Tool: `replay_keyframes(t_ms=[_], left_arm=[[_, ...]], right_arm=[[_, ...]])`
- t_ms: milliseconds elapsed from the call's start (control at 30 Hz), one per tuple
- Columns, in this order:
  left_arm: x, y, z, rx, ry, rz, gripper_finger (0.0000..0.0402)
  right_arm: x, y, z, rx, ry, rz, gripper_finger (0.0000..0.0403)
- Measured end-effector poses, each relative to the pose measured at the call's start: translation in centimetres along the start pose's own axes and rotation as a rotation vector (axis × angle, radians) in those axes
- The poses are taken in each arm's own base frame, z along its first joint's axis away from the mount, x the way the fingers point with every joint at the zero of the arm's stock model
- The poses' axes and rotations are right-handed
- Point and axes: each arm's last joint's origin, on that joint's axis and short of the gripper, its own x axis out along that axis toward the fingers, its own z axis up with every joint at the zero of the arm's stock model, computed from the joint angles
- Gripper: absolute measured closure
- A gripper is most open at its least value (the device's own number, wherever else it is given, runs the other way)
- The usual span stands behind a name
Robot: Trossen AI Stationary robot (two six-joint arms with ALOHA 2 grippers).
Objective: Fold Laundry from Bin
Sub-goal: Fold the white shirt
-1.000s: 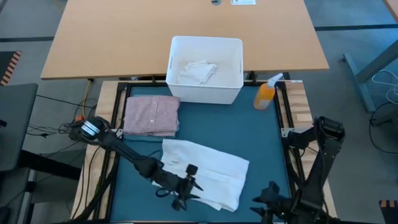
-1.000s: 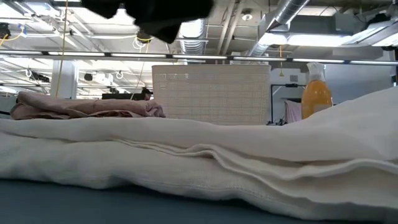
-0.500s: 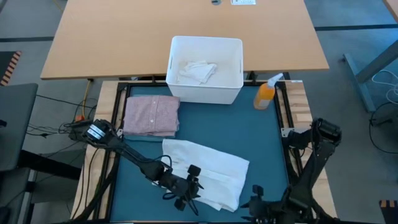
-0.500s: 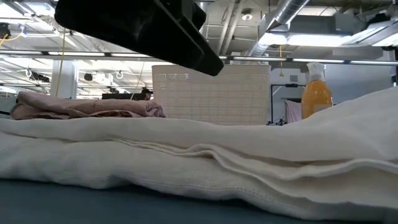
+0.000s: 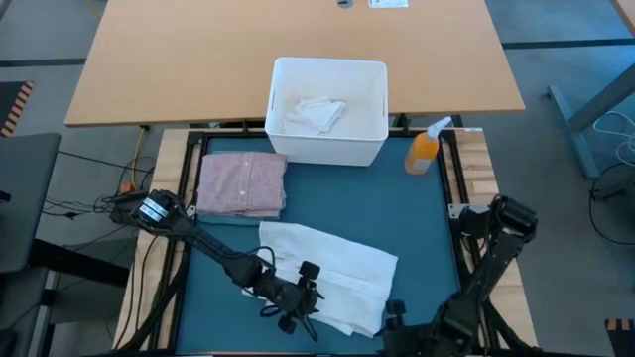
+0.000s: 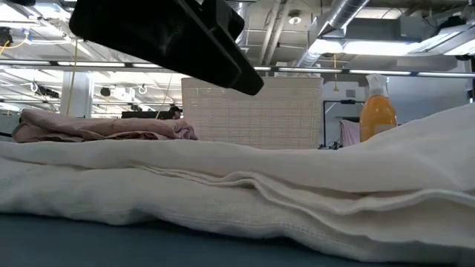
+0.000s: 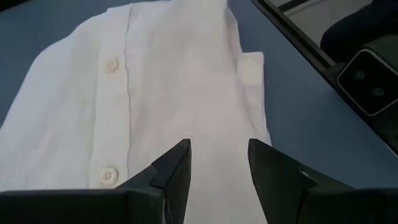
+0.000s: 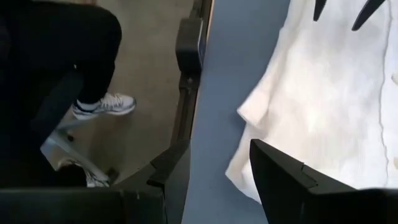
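Left end effector point(image 5: 295, 315) hovers over the white shirt point(image 5: 332, 273), fingers apart, holding nothing; likely lining up a fold. Right end effector point(image 5: 395, 319) moves in toward the shirt's right side, open, empty.

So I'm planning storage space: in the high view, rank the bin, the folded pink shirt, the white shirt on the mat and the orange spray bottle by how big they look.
Largest to smallest in the high view:
1. white shirt
2. bin, close to the white shirt, so that order is unsure
3. pink shirt
4. spray bottle, clearly smallest
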Motion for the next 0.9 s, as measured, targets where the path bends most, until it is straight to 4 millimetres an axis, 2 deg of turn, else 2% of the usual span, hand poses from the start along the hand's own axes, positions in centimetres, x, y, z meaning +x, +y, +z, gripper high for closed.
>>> replay_keyframes(t_ms=[167,367,467,700,900], left_arm=[[0.0,0.0,-0.1,-0.006,0.011,-0.019,0.0252],[0.0,-0.1,-0.3,-0.027,0.028,-0.042,0.0252],[0.0,-0.1,-0.5,-0.025,0.046,-0.042,0.0252],[0.0,-0.1,-0.9,-0.043,0.078,-0.036,0.0252],[0.0,-0.1,-2.0,-0.045,0.114,-0.032,0.0252]], right_arm=[[-0.2,0.1,-0.4,-0.047,0.022,-0.010,0.0211],[0.2,-0.7,0.0,-0.108,0.004,-0.072,0.0211],[1.1,-1.2,0.3,-0.146,0.002,-0.095,0.0211],[4.7,-1.6,-0.7,-0.155,0.078,-0.098,0.0211],[4.8,-1.8,-1.4,-0.059,0.157,-0.102,0.0211]])
